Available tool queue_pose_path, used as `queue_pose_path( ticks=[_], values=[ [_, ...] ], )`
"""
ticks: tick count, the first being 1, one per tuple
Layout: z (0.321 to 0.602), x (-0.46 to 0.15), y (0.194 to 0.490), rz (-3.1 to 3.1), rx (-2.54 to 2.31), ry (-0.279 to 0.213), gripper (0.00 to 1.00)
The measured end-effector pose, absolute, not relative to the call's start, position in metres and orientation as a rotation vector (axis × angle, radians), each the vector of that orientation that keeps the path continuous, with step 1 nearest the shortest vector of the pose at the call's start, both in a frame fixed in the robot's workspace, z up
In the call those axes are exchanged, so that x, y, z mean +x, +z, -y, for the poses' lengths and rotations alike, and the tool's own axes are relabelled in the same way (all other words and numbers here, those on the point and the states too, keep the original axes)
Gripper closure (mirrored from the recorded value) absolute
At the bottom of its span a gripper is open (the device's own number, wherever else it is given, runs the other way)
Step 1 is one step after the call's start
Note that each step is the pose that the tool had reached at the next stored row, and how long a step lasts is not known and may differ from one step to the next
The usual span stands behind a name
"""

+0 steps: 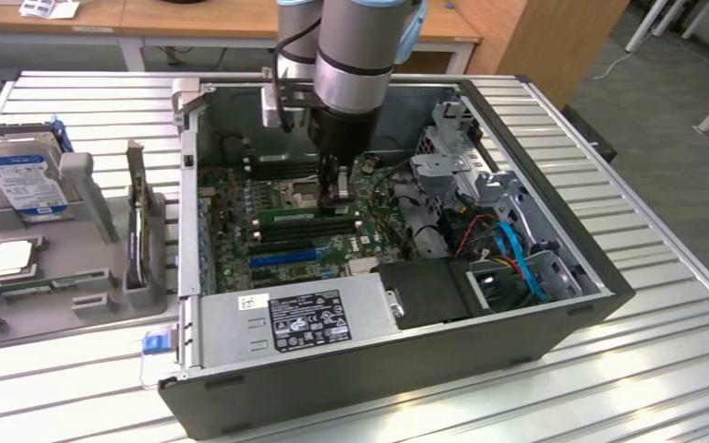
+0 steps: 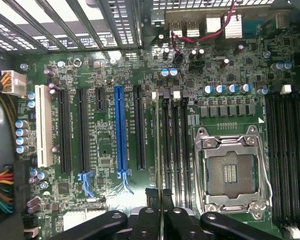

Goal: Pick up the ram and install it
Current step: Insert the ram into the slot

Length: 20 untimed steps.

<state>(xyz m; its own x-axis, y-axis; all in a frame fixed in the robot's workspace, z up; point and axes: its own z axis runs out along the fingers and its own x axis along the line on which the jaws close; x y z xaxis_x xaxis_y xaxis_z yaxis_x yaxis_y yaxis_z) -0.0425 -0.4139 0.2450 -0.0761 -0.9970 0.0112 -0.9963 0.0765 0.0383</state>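
Jaws close-set, tight on the ram [image 1: 306, 218], a long thin green stick, over black slots [image 2: 173, 150].

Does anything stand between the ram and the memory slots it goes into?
Nothing visible does. The ram is held edge-on in the gripper's jaws, right over the black memory slots beside the empty processor socket; no cable or card crosses there.

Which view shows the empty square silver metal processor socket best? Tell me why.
The wrist view: the empty square silver metal processor socket is seen straight on, whole, with its frame and contact field unobstructed. The exterior view shows the socket small and slanted, close beside the gripper.
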Motion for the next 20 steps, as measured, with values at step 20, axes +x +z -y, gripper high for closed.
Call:
queue_pose_path(
  ticks=[20],
  values=[
    [0.4139, -0.0378, 0.2340, 2.279, 2.112, -0.031, 0.87]
  ],
)
